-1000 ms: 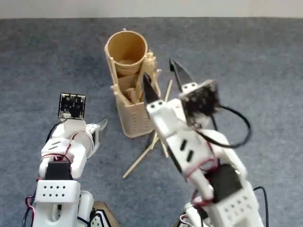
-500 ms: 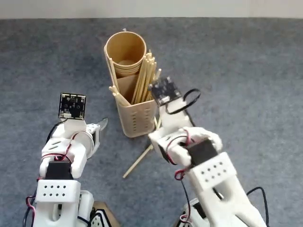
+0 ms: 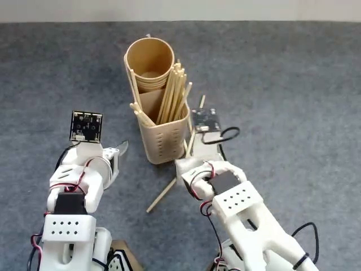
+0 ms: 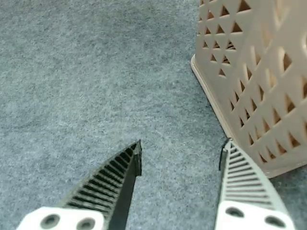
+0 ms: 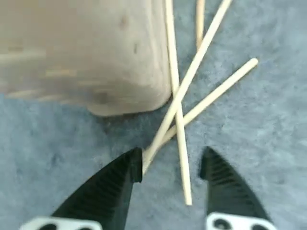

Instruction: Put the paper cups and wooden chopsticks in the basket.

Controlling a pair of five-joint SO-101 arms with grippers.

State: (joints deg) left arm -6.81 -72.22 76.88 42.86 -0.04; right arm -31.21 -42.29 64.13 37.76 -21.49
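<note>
A tan lattice basket (image 3: 163,141) stands mid-table, holding stacked paper cups (image 3: 149,59) and a bundle of wooden chopsticks (image 3: 175,93). Three loose chopsticks (image 5: 180,105) lie crossed on the carpet at the basket's (image 5: 86,52) base; one of them (image 3: 163,195) pokes out toward the front. My right gripper (image 5: 172,158) hangs open just over their crossing point, nothing between its fingers. My left gripper (image 4: 182,153) is open and low over the carpet, close to the basket's (image 4: 254,72) left wall and apart from it.
Grey carpet covers the whole table. The right arm's body (image 3: 225,192) sits tight against the basket's right side. The left arm (image 3: 79,180) stays at the front left, with open carpet beyond it.
The right arm swung down from above the basket's rim to the carpet beside its base, over the loose chopsticks. The left arm has kept still.
</note>
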